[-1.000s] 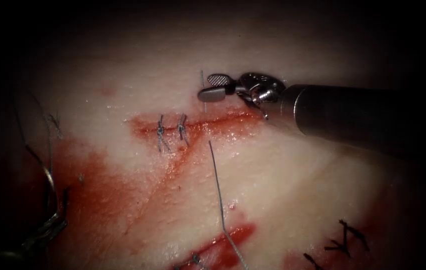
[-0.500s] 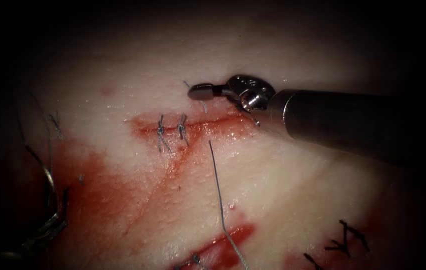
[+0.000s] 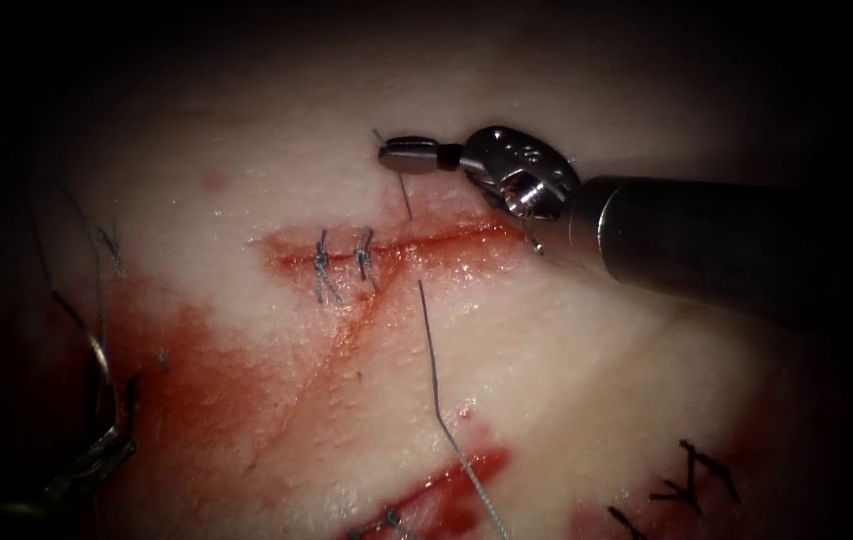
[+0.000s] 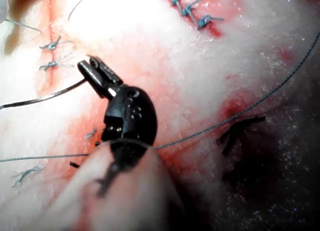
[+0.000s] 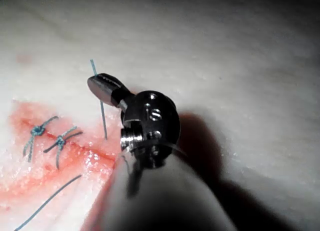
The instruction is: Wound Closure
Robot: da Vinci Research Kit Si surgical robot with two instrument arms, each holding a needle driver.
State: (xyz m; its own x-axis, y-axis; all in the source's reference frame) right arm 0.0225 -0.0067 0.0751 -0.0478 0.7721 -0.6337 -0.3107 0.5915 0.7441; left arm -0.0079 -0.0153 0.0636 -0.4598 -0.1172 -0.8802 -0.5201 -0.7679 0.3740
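Closest to the endoscope, a loose length of thread [image 3: 431,370] trails across the tissue [image 3: 596,350], from just below the cut [image 3: 446,240] down toward a second red gash at the near edge. Red fluid [image 3: 196,380] stains the surface to its left. Further back, two knotted stitches [image 3: 321,262] bridge the left part of the cut. Beyond them, on the far side of the cut and right of the knots, the right tool [image 3: 396,155] has its jaws pressed together on a short thread end [image 3: 405,198]. This end runs taut from the pinch down into the tissue just above the cut.

We judge this thread fine, light, limp and slick with fluid, so it is best taken near its free tip with a firm pinch. The soft tissue would likely tear under a hard tug.

In the left wrist view, the left tool [image 4: 92,71] hovers over stained tissue with a thin grey strand [image 4: 45,97] reaching its tip. This may be the needle lying on the surface, but we cannot tell, nor whether the tool holds it.
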